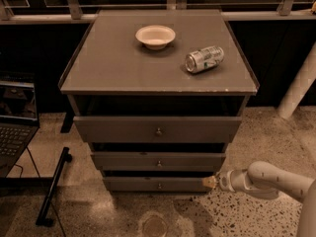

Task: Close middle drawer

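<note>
The middle drawer [158, 161] is the second of three grey-brown fronts on the cabinet, low and flat with a small round knob [159, 164]. Its front stands a little forward of the lowest drawer [155, 183] and behind the taller top drawer [157, 129], which is pulled out. My gripper [211, 182] is low at the right, at the end of the white arm [266, 180]. It sits by the right end of the lowest drawer's front, just below the middle drawer's right corner.
On the cabinet top [108, 68] stand a white bowl [155, 36] and a tipped can [204, 59]. A laptop [15, 127] is at the left, a black bar [53, 186] lies on the floor, and a white post [298, 85] stands at the right.
</note>
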